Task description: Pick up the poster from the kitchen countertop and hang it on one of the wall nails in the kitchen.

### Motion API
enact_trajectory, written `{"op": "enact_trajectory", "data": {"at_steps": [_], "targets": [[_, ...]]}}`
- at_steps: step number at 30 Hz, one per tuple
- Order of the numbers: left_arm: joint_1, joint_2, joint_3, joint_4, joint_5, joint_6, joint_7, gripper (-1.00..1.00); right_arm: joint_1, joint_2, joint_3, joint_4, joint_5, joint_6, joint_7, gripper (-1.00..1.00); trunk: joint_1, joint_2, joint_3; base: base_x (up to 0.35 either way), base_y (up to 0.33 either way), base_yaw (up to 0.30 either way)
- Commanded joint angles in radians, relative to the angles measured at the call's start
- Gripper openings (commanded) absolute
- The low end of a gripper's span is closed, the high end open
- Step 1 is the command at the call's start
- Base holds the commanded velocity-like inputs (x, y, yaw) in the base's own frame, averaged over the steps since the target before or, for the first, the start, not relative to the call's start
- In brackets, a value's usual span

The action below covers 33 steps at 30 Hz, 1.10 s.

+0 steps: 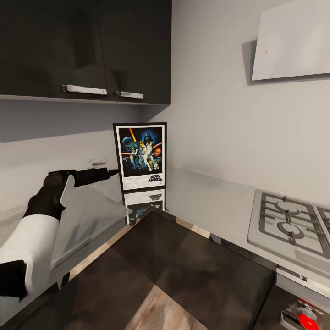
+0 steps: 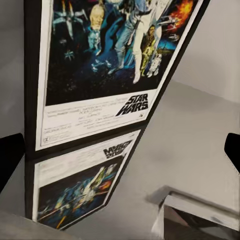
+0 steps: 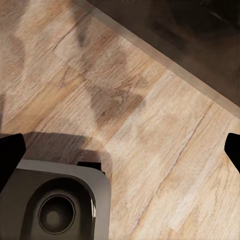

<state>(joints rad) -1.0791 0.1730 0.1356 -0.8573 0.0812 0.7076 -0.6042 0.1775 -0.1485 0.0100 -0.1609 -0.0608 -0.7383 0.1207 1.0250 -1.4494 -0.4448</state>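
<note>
The poster (image 1: 141, 156) stands upright on the kitchen countertop (image 1: 215, 201) in the corner where the 2 walls meet, below the dark wall cabinets (image 1: 87, 46), with the gas hob (image 1: 293, 224) well apart to its right. The left gripper (image 1: 112, 172) reaches toward the poster's left edge, fingers spread wide, and seems just short of touching it. The right gripper (image 3: 120, 145) hangs over the wooden floor (image 3: 150, 125) with its fingers wide apart, above a grey part of the robot's base (image 3: 55, 200).
</note>
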Motion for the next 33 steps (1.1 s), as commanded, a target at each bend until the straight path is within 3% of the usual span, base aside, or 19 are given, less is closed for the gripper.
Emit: {"op": "enact_trajectory", "data": {"at_steps": [1,7,33], "targets": [[-0.088,0.0,0.0,0.168,0.008,-0.01,0.056,1.0,0.0,0.0,0.001,-0.002,-0.007,-0.001,0.007,1.0,0.0,-0.001,-0.001,0.0,0.0,0.0],[-0.121,0.0,-0.001,0.228,0.01,-0.13,0.087,1.0,0.0,-0.001,0.001,-0.002,-0.007,0.0,0.008,1.0,0.0,-0.001,-0.001,0.0,0.0,0.0],[-0.122,0.002,-0.001,0.224,0.011,-0.142,0.087,1.0,0.0,-0.002,-0.001,-0.002,-0.007,-0.003,0.007,1.0,0.0,-0.001,-0.001,0.1,0.018,0.0]]}}
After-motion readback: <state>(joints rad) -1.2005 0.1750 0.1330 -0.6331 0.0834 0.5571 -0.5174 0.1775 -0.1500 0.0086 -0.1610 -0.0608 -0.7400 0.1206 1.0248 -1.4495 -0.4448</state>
